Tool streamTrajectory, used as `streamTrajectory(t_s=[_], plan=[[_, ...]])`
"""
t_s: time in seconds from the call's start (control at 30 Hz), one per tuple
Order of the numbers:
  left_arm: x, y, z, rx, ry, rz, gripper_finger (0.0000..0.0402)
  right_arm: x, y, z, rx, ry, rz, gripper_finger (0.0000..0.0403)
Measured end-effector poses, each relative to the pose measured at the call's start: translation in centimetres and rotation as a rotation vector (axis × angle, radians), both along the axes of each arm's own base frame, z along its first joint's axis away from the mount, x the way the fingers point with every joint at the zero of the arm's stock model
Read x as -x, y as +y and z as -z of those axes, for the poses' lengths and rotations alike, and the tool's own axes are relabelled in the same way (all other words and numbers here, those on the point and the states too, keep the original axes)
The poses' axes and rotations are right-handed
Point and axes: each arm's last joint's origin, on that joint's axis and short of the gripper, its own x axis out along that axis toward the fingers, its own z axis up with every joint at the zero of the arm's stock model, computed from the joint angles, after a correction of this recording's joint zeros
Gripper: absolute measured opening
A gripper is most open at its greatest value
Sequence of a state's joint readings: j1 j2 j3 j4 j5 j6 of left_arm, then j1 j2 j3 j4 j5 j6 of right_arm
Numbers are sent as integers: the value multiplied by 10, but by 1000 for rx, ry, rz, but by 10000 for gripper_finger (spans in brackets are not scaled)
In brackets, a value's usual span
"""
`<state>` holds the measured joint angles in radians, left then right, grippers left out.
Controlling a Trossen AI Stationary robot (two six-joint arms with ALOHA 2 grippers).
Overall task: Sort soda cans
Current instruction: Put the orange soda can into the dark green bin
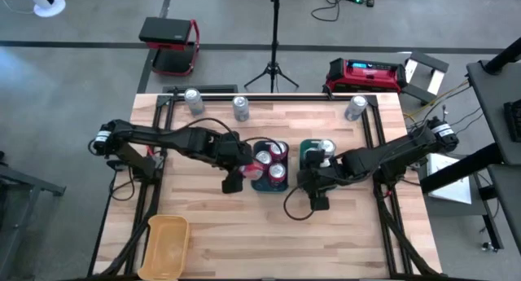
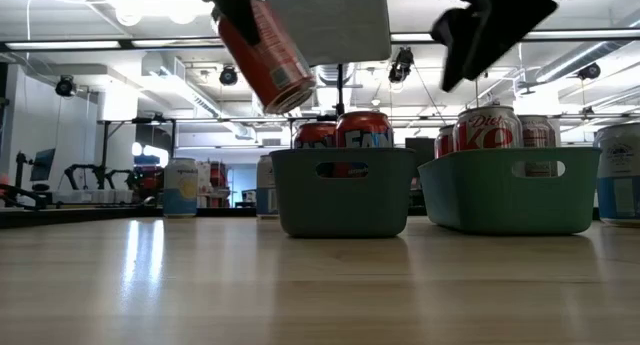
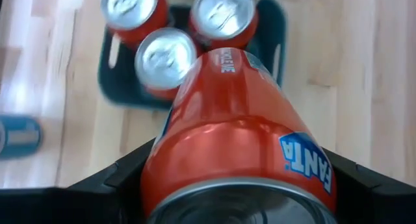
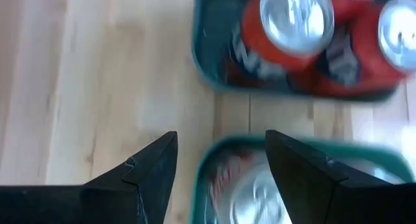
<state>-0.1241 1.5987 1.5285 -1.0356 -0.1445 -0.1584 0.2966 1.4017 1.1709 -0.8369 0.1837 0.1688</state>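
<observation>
The left end effector [image 3: 237,185] pinches a Fanta can [image 3: 237,130], tilted above the bin [image 3: 107,81] of red cans (likely to join them). The right end effector [image 4: 221,162], spread and empty, hovers over the teal bin [image 4: 208,162].

Three cans [image 1: 271,163] in left bin [image 1: 254,185]; right bin [image 1: 308,149] beside it.

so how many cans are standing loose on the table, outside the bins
3, all along the far edge: left can, middle can beside it, right can near the right corner. Another may be hidden from above.
</observation>
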Motion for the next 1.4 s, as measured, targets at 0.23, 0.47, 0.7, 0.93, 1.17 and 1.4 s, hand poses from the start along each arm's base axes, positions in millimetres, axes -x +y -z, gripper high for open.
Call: streamTrajectory(t_s=[0.23,0.47,0.7,0.93,1.17,1.4], plan=[[-26,-11,12,-34,46,95,284,5,-2,-1,5,28,15,224],[-50,-14,20,-49,98,118,285,5,-2,-1,3,29,19,228],[-65,-16,28,-41,237,119,285,5,0,-1,-4,32,29,222],[-85,-16,37,-67,293,119,285,6,0,0,-7,35,35,225],[-93,-10,25,-88,285,98,286,7,3,0,-16,33,42,223],[-90,-10,39,-71,358,109,286,8,4,2,-15,41,38,224]])
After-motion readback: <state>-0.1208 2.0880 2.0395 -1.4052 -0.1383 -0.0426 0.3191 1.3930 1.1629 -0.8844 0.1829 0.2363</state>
